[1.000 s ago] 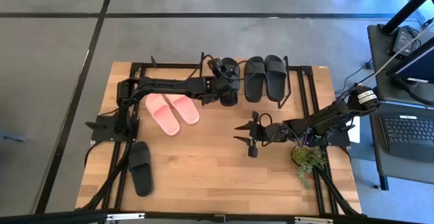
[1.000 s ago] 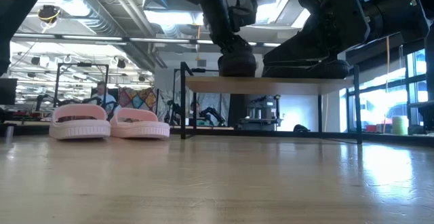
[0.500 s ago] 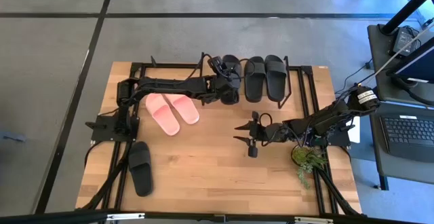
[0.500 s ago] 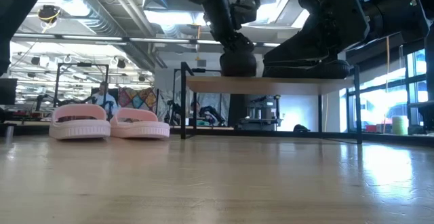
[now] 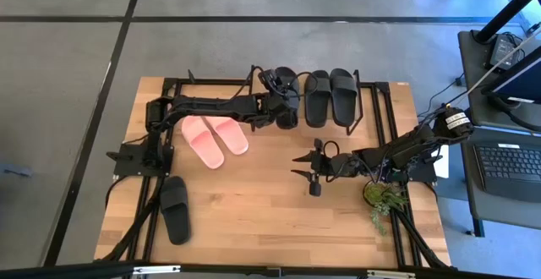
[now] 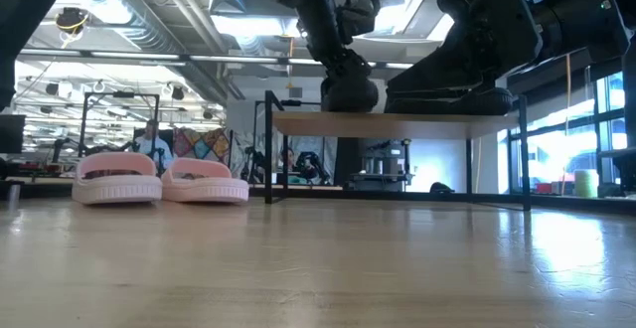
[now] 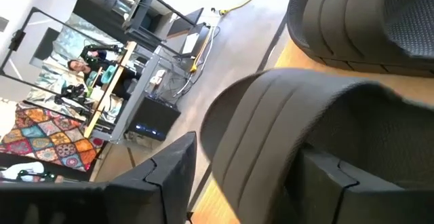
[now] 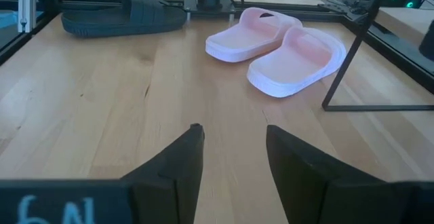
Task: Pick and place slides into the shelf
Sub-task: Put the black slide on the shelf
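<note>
- The left gripper (image 5: 285, 101) is over the shelf (image 6: 397, 124), its fingers (image 7: 173, 170) spread, one under the strap and one outside, at a black slide (image 7: 319, 142) that lies on the top board; whether they press it I cannot tell.
- Just beside it on the board lies a pair of black slides (image 5: 330, 95).
- Behind the gripper, on the table (image 5: 254, 203), sit the pink slides (image 5: 215, 138); farther off lies a lone black slide (image 5: 175, 210).
- The right gripper (image 5: 311, 171) waits with fingers apart, holding nothing, near a small plant (image 5: 385, 199).

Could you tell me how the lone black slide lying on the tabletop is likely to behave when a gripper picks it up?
The black slide looks rubbery, so it may flex. Its raised strap offers a hold, and its ridged surface probably resists slipping. Lying flat, it is unlikely to roll.
</note>
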Controlling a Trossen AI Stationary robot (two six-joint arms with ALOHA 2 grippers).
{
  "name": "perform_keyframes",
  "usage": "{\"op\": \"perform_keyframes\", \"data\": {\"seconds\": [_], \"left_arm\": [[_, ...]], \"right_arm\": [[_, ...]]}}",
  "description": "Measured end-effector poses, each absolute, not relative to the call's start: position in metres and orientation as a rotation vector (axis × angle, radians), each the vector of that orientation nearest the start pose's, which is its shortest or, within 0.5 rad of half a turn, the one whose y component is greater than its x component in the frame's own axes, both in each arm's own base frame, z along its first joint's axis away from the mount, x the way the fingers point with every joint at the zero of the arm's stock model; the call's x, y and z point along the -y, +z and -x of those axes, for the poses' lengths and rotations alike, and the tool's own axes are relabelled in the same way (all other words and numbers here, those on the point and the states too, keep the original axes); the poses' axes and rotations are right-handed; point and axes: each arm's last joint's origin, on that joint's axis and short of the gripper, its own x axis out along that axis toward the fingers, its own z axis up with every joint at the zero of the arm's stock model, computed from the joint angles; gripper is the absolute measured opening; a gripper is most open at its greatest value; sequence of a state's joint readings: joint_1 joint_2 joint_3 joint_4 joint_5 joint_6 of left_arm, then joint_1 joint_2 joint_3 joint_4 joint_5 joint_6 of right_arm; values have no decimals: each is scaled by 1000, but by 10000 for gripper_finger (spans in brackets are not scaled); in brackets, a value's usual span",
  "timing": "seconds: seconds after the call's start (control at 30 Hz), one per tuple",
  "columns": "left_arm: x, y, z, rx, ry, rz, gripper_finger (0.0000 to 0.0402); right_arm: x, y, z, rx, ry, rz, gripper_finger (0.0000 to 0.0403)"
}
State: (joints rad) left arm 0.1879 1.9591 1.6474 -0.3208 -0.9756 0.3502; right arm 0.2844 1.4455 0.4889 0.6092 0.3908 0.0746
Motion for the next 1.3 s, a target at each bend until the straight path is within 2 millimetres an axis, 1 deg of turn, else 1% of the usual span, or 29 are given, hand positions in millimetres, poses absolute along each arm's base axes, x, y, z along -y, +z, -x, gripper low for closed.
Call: {"op": "perform_keyframes", "data": {"seconds": [0.13, 0.23, 0.53, 0.7, 0.93, 1.13, 1.3], "left_arm": [[-106, 280, -427, -814, 1012, -556, 220], [-106, 280, -427, -815, 1012, -557, 227], [-106, 279, -426, -831, 1001, -562, 228], [-107, 276, -426, -844, 903, -539, 228], [-108, 276, -426, -846, 906, -539, 228], [-100, 276, -428, -845, 883, -547, 228], [-93, 273, -427, -881, 843, -562, 228]], "right_arm": [[-64, 167, -258, -325, -117, 42, 162], [-64, 167, -258, -325, -118, 41, 162], [-64, 167, -258, -325, -117, 42, 162], [-64, 167, -258, -325, -117, 42, 162], [-64, 167, -258, -326, -117, 42, 162], [-64, 167, -258, -326, -117, 42, 162], [-64, 166, -258, -336, -118, 44, 162]]}}
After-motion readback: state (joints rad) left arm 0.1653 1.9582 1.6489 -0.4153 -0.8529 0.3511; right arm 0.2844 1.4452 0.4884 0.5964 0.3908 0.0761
